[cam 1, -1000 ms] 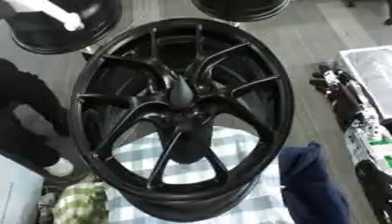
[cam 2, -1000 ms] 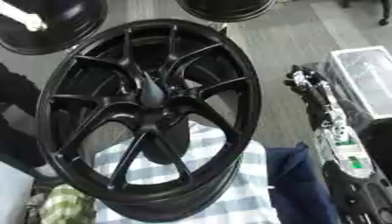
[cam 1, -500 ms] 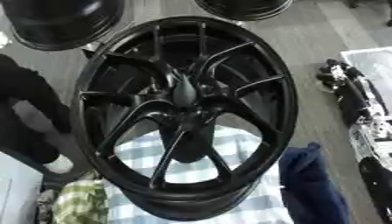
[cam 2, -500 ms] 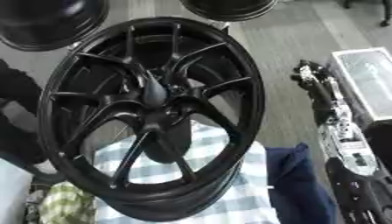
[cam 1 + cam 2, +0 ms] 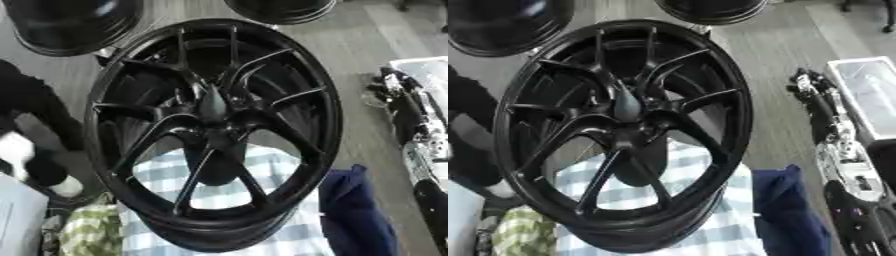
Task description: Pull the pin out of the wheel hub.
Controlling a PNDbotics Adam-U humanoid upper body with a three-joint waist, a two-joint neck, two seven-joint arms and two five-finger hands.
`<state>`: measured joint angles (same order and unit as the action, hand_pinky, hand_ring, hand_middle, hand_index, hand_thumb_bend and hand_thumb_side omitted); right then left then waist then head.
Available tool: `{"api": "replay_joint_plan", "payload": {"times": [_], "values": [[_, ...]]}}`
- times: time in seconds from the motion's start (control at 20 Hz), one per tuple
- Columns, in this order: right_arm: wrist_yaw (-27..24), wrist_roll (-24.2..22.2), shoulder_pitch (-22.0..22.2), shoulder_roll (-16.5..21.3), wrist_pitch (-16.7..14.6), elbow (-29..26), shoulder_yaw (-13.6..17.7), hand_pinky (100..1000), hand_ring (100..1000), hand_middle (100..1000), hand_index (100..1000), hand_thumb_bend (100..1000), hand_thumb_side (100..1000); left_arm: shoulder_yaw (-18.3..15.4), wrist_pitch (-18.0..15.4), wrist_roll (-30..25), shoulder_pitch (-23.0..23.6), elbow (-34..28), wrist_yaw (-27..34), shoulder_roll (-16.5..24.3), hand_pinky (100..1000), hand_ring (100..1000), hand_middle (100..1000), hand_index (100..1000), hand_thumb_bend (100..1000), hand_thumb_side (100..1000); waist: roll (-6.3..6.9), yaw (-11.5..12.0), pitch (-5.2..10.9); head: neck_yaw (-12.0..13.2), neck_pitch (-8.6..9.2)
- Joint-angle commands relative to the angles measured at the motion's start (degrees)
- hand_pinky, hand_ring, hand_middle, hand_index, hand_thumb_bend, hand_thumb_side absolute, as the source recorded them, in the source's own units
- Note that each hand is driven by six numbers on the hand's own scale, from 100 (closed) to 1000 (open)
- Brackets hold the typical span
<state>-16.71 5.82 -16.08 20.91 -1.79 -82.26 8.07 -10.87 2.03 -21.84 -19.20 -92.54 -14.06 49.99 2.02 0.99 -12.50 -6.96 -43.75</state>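
One black wheel (image 5: 214, 132) fills the middle of both views, standing tilted on a blue-and-white checked cloth (image 5: 262, 210), with a dark pin (image 5: 626, 104) sticking out of its hub. Beside it on the right lies a dark blue cloth (image 5: 785, 210). The right arm (image 5: 837, 150) runs along the right edge, but I cannot tell how its hand is set, and no left hand shows.

No readable text, no labels, no brands, no numbers, no signs anywhere
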Motion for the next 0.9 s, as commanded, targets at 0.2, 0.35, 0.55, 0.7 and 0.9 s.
{"api": "replay_joint_plan", "payload": {"times": [0.2, 0.35, 0.55, 0.7, 0.9], "values": [[-0.3, 0.4, -0.6, 1.1, 0.0, -1.3, 0.5, 914, 754, 685, 794, 118, 521, -2.3, 2.9, 12.7, -1.3, -2.0, 8.4, -1.8, 817, 737, 718, 816, 171, 644, -0.21, -0.1, 0.91, 0.3, 0.05], [-0.4, 0.6, -0.8, 0.9, 0.0, -1.4, 0.6, 913, 752, 682, 793, 120, 516, -1.8, 2.4, 24.1, -1.7, -3.5, 19.0, -5.5, 782, 708, 698, 755, 100, 639, -0.38, -0.3, 0.98, 0.8, 0.05], [-0.4, 1.0, -1.2, 0.4, 0.2, -1.6, 0.5, 913, 752, 681, 792, 129, 503, 0.0, -0.2, 30.9, -1.8, -4.4, 29.7, -12.8, 776, 707, 706, 756, 112, 680, -0.73, -0.7, 0.97, 1.5, 0.13], [-0.3, 1.1, -1.6, 0.1, 0.2, -2.0, 0.3, 913, 752, 681, 792, 131, 495, 1.0, -0.9, 32.6, -1.2, -4.2, 34.7, -18.6, 772, 706, 712, 761, 169, 704, -1.11, -1.0, 0.8, 2.2, 0.22], [0.0, 1.5, -1.9, -0.1, 0.2, -2.6, 0.3, 912, 752, 681, 793, 131, 492, 1.2, -1.3, 33.5, -0.4, -4.1, 34.4, -23.7, 767, 707, 720, 760, 184, 717, -1.26, -1.2, 0.55, 2.5, 0.37]]}}
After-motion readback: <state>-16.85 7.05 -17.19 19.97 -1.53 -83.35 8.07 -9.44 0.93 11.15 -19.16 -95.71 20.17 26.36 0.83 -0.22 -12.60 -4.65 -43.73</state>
